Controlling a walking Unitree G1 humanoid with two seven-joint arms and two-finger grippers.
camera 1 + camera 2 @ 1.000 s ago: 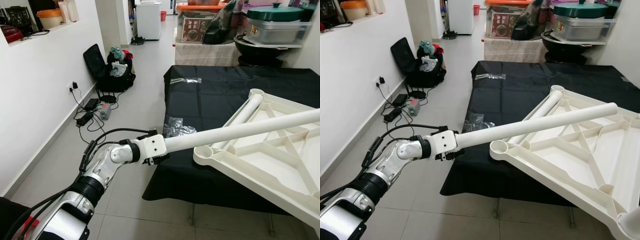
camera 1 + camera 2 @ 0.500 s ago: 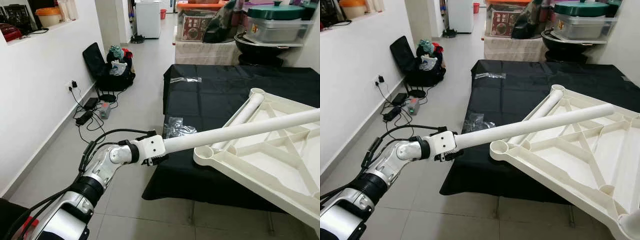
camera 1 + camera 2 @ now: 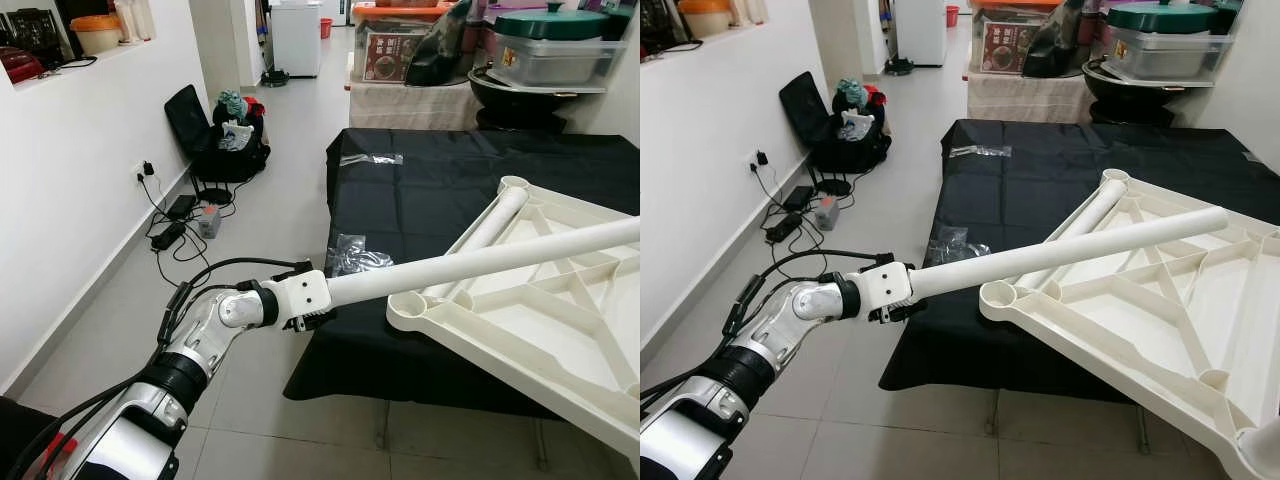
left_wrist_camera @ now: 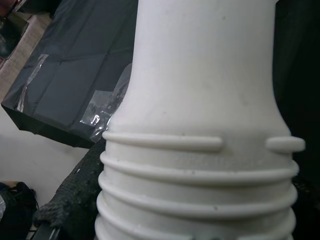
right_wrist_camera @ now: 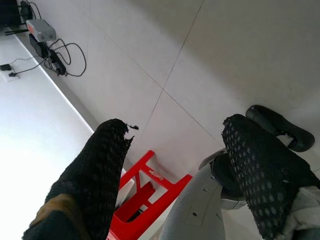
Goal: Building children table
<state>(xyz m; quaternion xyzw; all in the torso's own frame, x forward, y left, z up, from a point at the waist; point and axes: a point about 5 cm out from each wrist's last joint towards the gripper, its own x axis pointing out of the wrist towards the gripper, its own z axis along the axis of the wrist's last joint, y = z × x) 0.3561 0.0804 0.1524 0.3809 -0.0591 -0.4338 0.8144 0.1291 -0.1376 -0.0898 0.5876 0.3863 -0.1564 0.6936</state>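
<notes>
The black-draped table (image 3: pixel 1060 190) carries the upturned white tabletop (image 3: pixel 1160 320), which lies tilted over the near edge with its ribbed underside up and one leg lying along its left side (image 3: pixel 1080 225). Across it the loose white leg (image 3: pixel 1070 250) reaches from the left arm out over the frame, its far end above the ribbing near the right edge of the tabletop and not in any corner socket. The left claw (image 3: pixel 308 318) is clamped on the leg's threaded end, the ridges showing close in the left wrist view, with one black finger (image 4: pixel 75 192) pressed against the side. Compared with a second ago almost nothing has shifted: the leg sits a shade lower at the wrist, with the same slant, so the seating of this leg looks paused rather than advancing, and the nearest empty socket (image 3: pixel 998 293) is still unfilled. The right claw (image 5: pixel 175 165) hangs idle over the floor, fingers spread apart. A clear plastic bag (image 3: pixel 950 243) lies on the cloth near the edge.
</notes>
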